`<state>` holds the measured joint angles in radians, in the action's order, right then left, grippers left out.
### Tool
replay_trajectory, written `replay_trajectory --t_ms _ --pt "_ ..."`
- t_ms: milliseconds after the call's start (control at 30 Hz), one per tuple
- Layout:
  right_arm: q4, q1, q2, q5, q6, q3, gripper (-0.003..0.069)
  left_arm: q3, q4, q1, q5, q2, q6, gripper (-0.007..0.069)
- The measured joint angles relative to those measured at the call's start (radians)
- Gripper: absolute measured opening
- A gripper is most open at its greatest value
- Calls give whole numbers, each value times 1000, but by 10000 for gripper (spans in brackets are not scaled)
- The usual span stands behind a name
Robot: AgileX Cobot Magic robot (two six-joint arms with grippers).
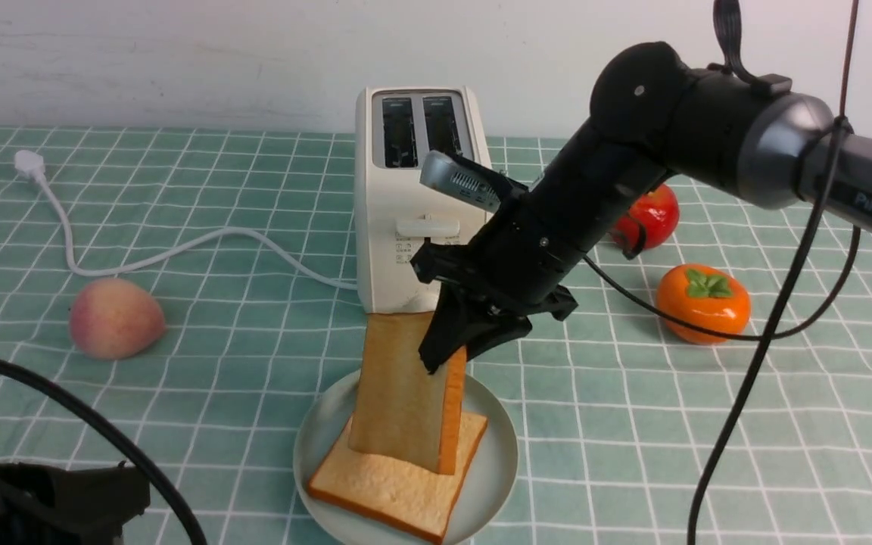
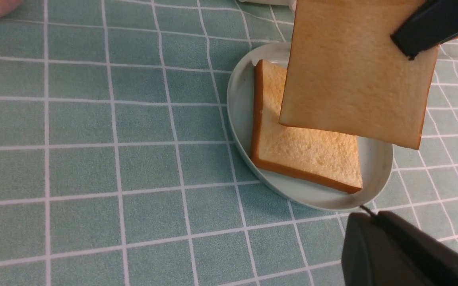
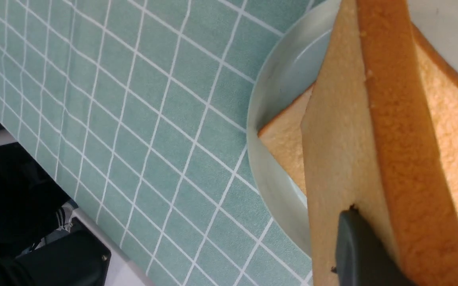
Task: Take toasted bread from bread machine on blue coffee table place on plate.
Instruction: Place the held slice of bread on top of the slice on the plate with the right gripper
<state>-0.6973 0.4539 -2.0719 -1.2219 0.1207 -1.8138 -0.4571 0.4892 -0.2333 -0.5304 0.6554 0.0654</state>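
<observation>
My right gripper (image 1: pixel 447 352) is shut on the upper edge of one slice of toasted bread (image 1: pixel 398 393), which hangs upright over the plate (image 1: pixel 498 454). A second slice (image 1: pixel 390 492) lies flat on that plate. The hanging slice's lower edge is close over the flat one; I cannot tell if they touch. The right wrist view shows the held slice (image 3: pixel 372 159) clamped between dark fingers (image 3: pixel 352 246). The bread machine (image 1: pixel 406 204) stands behind the plate on the blue coffee table (image 1: pixel 633 424), both slots empty. My left gripper (image 2: pixel 366 216) is shut, held above the table to the left of the plate.
A peach (image 1: pixel 114 318) lies at the left. A red fruit (image 1: pixel 652 216) and an orange persimmon (image 1: pixel 703 303) lie right of the toaster. The white cord and plug (image 1: pixel 31 163) trail off to the far left. My left arm (image 1: pixel 27 499) sits at the near left corner.
</observation>
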Motion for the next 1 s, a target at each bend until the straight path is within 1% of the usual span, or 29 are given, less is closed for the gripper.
replay_trajectory --t_ms 100,233,300,333,400,433,500,567,633,667,733,800,867,933,967,1000 --pt "7 0 0 0 -6 0 122 0 0 0 -2 0 0 -14" --pt "18 0 0 0 -7 0 167 0 0 0 -2 0 0 -14" --pt "47 0 0 0 -7 0 215 0 0 0 -2 0 0 -14" --pt "75 0 0 0 -7 0 258 0 0 0 -2 0 0 -14" --pt "100 0 0 0 -7 0 297 0 0 0 -2 0 0 -14" --pt "126 0 1 0 -7 0 348 0 0 0 -2 0 0 -14" --pt "159 0 5 0 -13 0 400 0 0 0 -2 0 0 -14" --pt "178 0 13 0 -26 0 430 0 0 0 -2 0 0 -14" --pt "235 0 47 0 -51 0 477 0 0 0 -2 0 0 -14" --pt "240 0 50 0 -53 0 480 0 0 0 -2 0 0 -14" --pt "307 0 102 -3 -56 0 496 0 0 0 -2 0 0 -14" --pt "358 0 156 -4 -56 0 498 0 0 0 -2 0 0 -14" --pt "383 0 193 -5 -57 0 495 0 0 0 -2 0 0 -14" --pt "441 0 292 -12 -73 0 472 0 0 0 -2 0 0 -14" --pt "445 0 300 -13 -75 0 470 0 0 0 -2 0 0 -14" --pt "475 0 375 -17 -95 0 441 0 0 0 -2 0 0 -14"
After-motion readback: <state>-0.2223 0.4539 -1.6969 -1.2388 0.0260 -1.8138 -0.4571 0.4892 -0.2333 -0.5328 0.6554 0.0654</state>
